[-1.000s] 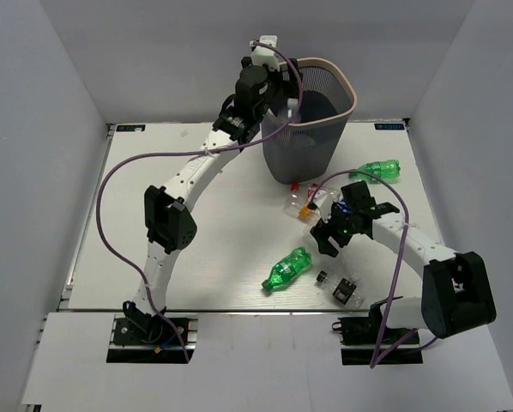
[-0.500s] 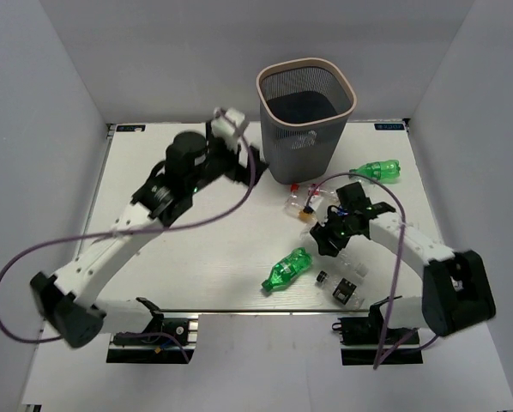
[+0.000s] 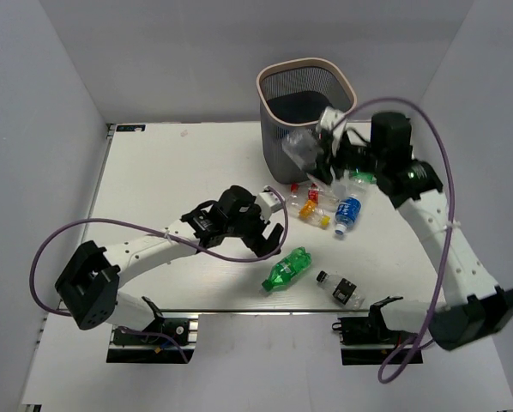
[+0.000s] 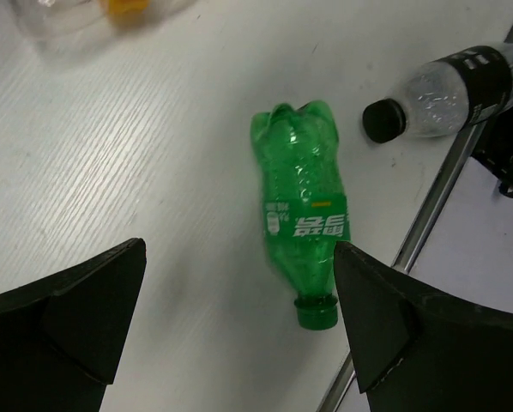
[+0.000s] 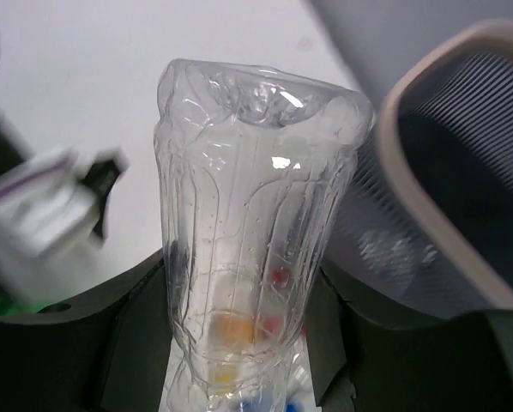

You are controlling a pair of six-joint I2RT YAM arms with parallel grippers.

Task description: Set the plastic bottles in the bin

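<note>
Left arm swung from bin [image 3: 306, 64] to middle of table [image 3: 171, 180] since earlier frame; right arm rose off table toward bin. Left gripper [image 4: 239, 300] spread wide, hovering over green bottle [image 4: 304, 206] lying near table's near edge. Right gripper [image 3: 323, 156] pinching clear bottle [image 3: 301, 151], just beside bin's near wall, outside it. Black-label bottle [image 3: 340, 289] and blue-label bottle [image 3: 348, 211] lie on table.

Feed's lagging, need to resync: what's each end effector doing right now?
Left end effector: open, empty, above the green bottle.
Right end effector: closed on a clear bottle, next to the bin.
</note>
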